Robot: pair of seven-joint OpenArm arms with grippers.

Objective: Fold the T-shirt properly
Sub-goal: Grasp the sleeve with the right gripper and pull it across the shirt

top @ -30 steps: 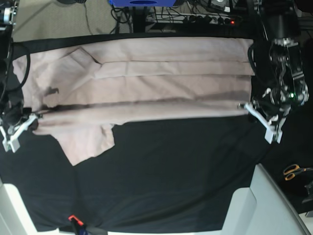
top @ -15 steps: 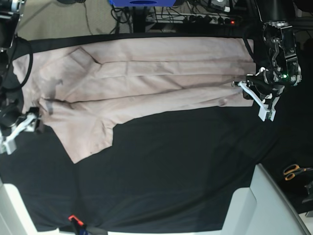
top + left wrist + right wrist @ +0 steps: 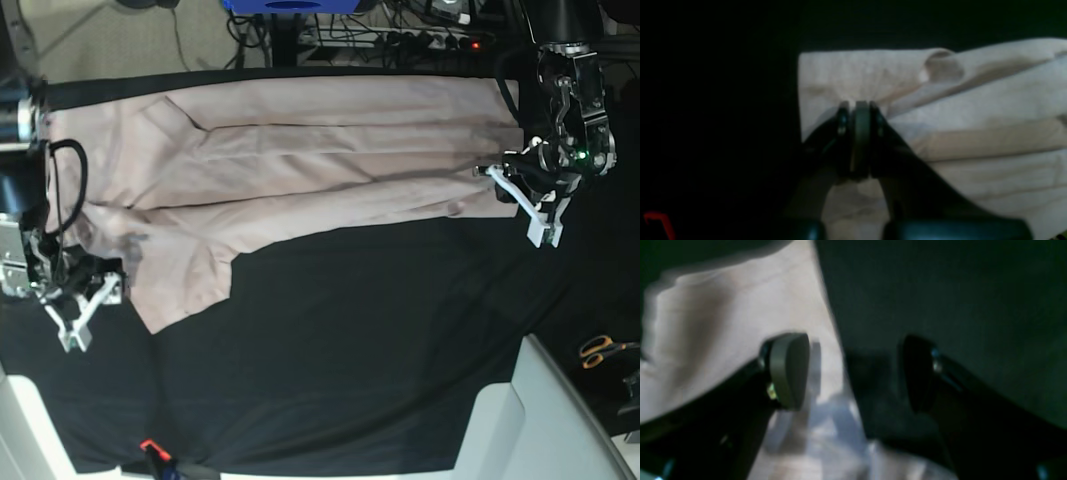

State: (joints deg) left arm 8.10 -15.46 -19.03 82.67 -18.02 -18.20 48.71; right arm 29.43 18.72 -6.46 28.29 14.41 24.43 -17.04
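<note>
The left fingers are clenched on the T-shirt, pinching it near one end. The right fingers are spread apart, one over the shirt's edge and the other over the black cloth. The T-shirt lies lengthwise on the cloth-covered table, creased, with a flap jutting out near the right arm.

A black cloth spreads through the middle and bottom of the base view. Orange-handled scissors lie at the lower right; dark cables tangle at the top, left of centre.
</note>
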